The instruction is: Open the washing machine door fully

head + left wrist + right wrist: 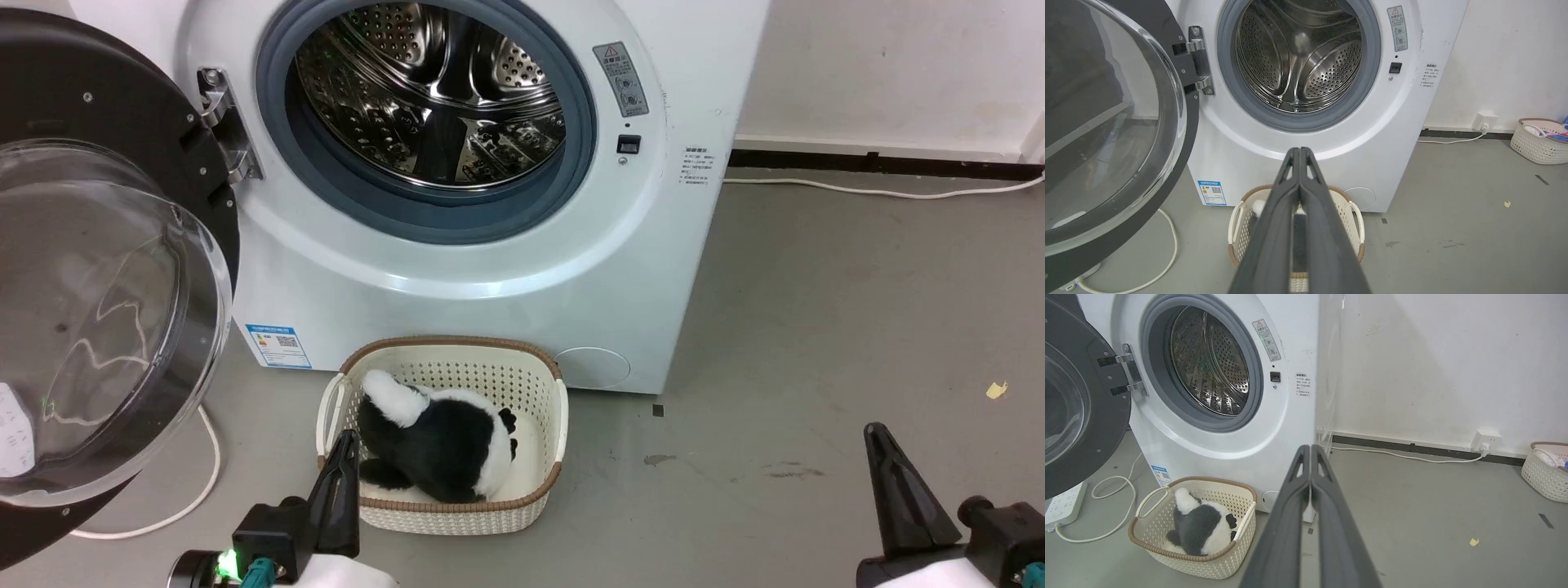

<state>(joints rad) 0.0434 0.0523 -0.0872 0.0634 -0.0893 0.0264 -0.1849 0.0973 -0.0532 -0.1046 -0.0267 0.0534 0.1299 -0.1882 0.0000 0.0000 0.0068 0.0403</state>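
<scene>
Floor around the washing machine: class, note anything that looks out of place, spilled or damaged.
A small yellow scrap lies loose on the floor right of the washing machine, and a dark smudge marks the floor nearer it. Nothing looks damaged.

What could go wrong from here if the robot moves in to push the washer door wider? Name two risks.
The washing machine door hangs out on the side of the left tool; a careless arm swing might hit its clear window. The basket holding the panda plush sits right before the washing machine, and a white cable loops on the floor under the door; rolling forward could knock one or snag the other.
</scene>
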